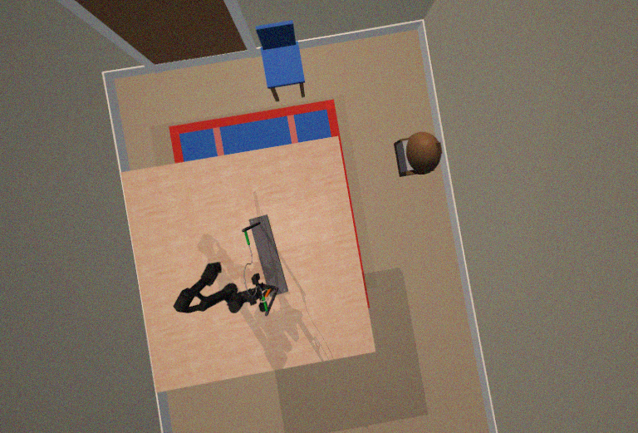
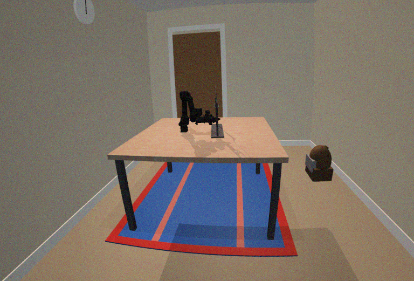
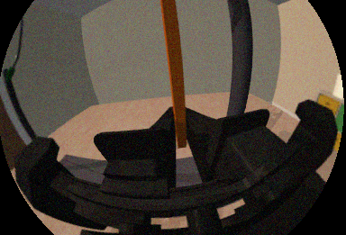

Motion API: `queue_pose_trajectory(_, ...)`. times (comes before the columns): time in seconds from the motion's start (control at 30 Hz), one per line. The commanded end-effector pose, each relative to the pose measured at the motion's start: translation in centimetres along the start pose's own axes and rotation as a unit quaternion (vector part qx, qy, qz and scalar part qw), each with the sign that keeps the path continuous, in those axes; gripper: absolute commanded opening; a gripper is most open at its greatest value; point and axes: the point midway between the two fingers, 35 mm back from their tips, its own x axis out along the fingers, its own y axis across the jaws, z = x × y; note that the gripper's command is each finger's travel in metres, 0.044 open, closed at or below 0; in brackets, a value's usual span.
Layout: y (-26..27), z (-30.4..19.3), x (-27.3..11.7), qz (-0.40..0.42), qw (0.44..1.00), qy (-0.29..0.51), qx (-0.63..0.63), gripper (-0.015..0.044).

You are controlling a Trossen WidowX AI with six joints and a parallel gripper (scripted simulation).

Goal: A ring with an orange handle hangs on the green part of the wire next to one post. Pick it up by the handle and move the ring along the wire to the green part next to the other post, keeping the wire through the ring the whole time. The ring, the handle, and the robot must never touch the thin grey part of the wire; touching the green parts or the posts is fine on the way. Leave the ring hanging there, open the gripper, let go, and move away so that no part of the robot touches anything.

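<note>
One orange handle [image 1: 267, 292] [image 3: 175, 66], clamped near its lower end by the end effector [image 1: 268, 290] [image 2: 218, 119] [image 3: 176, 109].
The handle's long axis runs nearly upright between the fingertips, beside the near post [image 1: 272, 301] [image 3: 241, 43]; the ring above is cropped from the wrist view. The far green part [image 1: 247, 238] [image 3: 9, 73] remains to be reached. No writing can be read.
</note>
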Motion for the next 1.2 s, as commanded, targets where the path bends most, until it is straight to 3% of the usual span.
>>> queue_pose_trajectory(0.0,0.0,0.0,0.0,0.000,1.000,0.000,0.000,-0.0090)
queue_pose_trajectory(0.1,0.0,0.0,0.0,0.000,1.000,0.000,0.000,-0.0150)
queue_pose_trajectory(1.17,0.0,1.0,0.0,-0.003,1.000,0.000,0.001,-0.0150)
